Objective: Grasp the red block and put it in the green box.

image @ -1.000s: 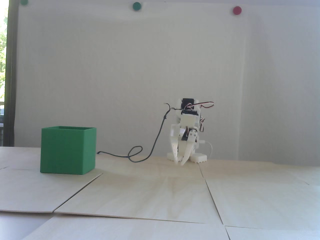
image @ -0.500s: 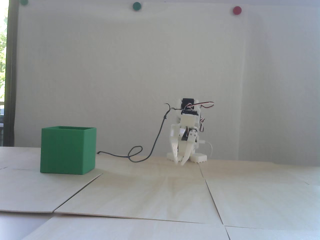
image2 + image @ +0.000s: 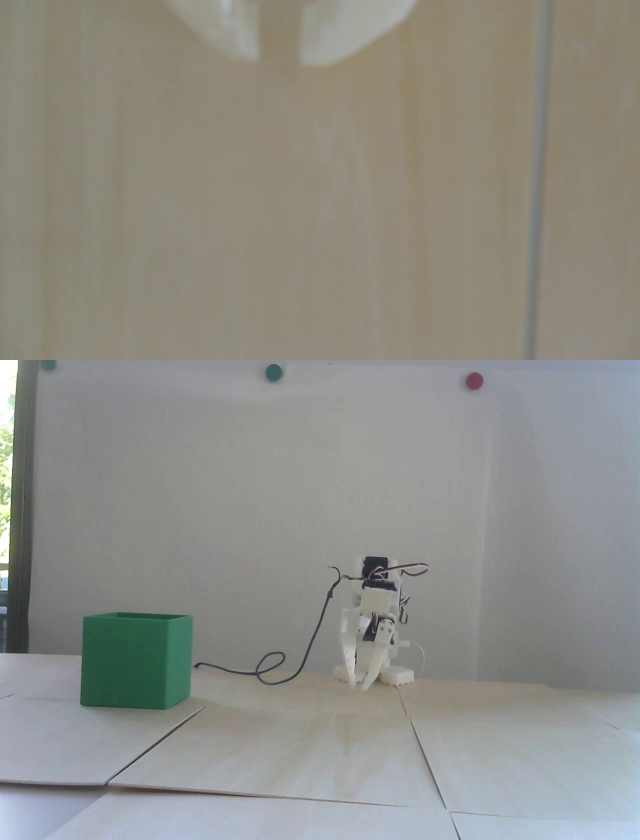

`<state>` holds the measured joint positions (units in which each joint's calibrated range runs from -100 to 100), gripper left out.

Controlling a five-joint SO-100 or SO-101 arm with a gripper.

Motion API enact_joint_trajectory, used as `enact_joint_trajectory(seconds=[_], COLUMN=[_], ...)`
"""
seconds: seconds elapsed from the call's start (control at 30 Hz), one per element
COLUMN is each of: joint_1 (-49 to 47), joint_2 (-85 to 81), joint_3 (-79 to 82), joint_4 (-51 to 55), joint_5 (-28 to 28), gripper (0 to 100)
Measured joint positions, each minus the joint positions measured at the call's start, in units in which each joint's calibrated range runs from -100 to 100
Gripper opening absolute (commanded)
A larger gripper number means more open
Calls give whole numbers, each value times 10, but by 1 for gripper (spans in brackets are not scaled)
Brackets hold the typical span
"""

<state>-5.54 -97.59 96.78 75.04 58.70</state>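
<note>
The table [image 3: 320,740], covered in pale wooden panels with dark seams between them, filled the lower part of the fixed view, and a plain white wall [image 3: 250,510] rose behind it. The green box [image 3: 136,660] stood upright on the table at the left of that view, its open top facing up, well apart from the arm. The white arm [image 3: 376,620] sat folded low at the far side of the table, right of centre, with its fingers [image 3: 362,687] pointed down, the tips at or just above the table. A dark cable [image 3: 310,640] ran from the arm's upper part down to the table, looped there, and led toward the box. Three round dots were fixed high on the wall, two green [image 3: 273,372] and one red [image 3: 474,380]. In the wrist view, which was blurred, the two white fingers [image 3: 280,60] entered from the top edge with a narrow gap between their tips and nothing held, above bare wood. The red block appeared in neither view.
</note>
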Motion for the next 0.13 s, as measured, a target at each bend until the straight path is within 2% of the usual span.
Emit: enact_joint_trajectory(seconds=[0.13], joint_1=[0], joint_2=[0], joint_3=[0], joint_4=[0], joint_5=[0], gripper=[3])
